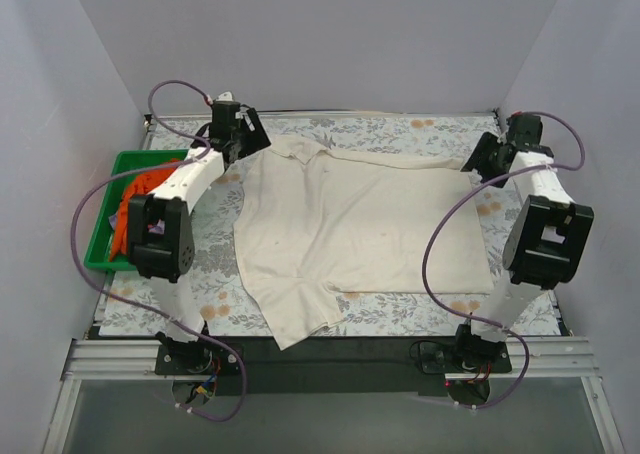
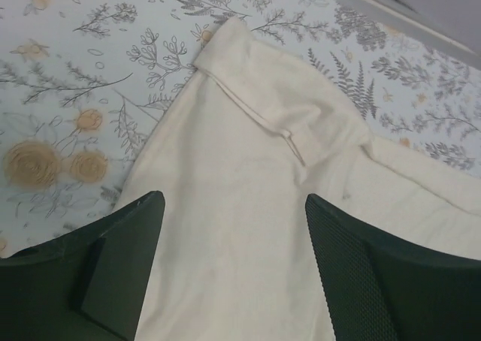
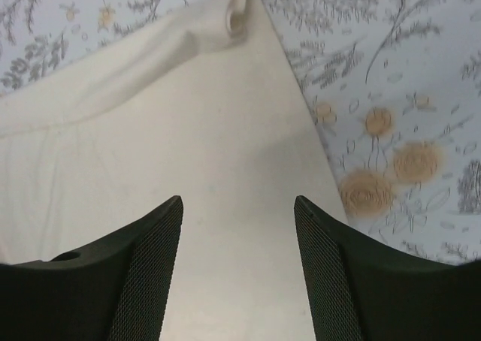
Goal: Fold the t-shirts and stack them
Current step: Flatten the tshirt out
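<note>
A large cream t-shirt (image 1: 350,229) lies spread across the flowered table, its far long edge folded over and a sleeve hanging toward the front edge. My left gripper (image 1: 243,134) is open above the shirt's far left corner, over cream cloth (image 2: 233,228) in the left wrist view. My right gripper (image 1: 487,154) is open above the shirt's far right corner (image 3: 240,25). An orange t-shirt (image 1: 135,199) lies crumpled in the green tray, with a bit of lavender cloth (image 1: 155,229) beside my left arm.
The green tray (image 1: 110,209) stands at the left edge of the table. Grey walls close in the back and both sides. Purple cables loop off both arms. A dark rail runs along the front edge (image 1: 330,349).
</note>
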You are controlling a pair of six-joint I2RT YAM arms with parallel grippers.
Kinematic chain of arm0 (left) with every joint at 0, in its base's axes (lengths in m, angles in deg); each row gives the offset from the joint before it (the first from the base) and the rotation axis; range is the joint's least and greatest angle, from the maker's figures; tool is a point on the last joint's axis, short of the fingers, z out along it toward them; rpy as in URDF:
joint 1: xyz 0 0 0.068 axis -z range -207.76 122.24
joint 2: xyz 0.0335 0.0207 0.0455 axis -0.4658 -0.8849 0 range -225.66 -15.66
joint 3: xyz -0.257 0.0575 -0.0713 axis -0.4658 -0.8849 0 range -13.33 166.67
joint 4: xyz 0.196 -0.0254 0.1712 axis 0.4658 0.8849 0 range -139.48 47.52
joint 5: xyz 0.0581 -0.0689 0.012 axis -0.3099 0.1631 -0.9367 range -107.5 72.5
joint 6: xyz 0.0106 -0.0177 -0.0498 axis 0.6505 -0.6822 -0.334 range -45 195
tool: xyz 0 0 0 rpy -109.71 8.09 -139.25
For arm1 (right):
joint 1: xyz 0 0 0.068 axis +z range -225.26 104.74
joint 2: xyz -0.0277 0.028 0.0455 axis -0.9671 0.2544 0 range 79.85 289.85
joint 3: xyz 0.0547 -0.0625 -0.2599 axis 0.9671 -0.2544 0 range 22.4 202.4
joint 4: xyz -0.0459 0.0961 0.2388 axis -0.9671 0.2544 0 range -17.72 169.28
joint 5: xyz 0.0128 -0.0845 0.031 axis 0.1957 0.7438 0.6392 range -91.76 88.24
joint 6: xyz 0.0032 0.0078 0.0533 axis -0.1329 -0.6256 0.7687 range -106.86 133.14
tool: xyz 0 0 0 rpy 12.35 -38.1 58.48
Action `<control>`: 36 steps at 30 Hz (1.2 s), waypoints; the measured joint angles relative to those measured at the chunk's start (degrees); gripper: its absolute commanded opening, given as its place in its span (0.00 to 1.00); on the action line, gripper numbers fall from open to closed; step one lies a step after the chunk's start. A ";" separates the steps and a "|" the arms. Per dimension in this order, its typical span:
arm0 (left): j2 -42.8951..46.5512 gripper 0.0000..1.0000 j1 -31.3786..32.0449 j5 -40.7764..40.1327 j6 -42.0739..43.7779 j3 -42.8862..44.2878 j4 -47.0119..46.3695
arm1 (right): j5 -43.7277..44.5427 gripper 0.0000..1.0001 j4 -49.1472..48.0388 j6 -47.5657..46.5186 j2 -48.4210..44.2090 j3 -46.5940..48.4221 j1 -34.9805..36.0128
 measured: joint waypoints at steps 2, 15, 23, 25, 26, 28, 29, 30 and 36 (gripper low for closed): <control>9.66 0.63 0.31 -0.04 -0.04 -7.82 1.25 | 0.33 0.53 0.35 0.70 -5.95 -7.23 0.11; 29.79 0.39 3.69 0.83 -5.18 -44.00 7.45 | 2.60 0.50 7.17 3.48 -28.02 -42.07 0.31; 27.93 0.29 3.69 -1.22 -9.77 -47.17 6.93 | 5.73 0.51 6.34 5.51 -28.98 -44.89 -2.40; 28.17 0.29 3.67 -1.90 -10.73 -47.52 6.75 | 5.73 0.52 6.05 6.21 -29.46 -45.33 -3.80; 28.35 0.29 3.69 -2.25 -11.13 -47.67 6.71 | 5.86 0.52 5.92 6.49 -29.77 -45.57 -4.48; 28.83 0.29 3.54 -2.69 -12.02 -48.04 6.88 | 6.16 0.53 5.90 7.08 -30.16 -45.88 -5.90; 29.14 0.29 3.39 -2.84 -12.28 -48.28 7.08 | 6.21 0.53 5.90 7.41 -30.40 -46.01 -6.54; 29.59 0.30 3.23 -2.93 -12.52 -48.61 7.37 | 6.43 0.55 5.92 7.63 -30.73 -46.18 -7.15; 33.09 0.49 2.86 -3.54 -12.37 -49.51 11.69 | 8.00 0.59 6.34 7.13 -32.06 -46.69 -8.02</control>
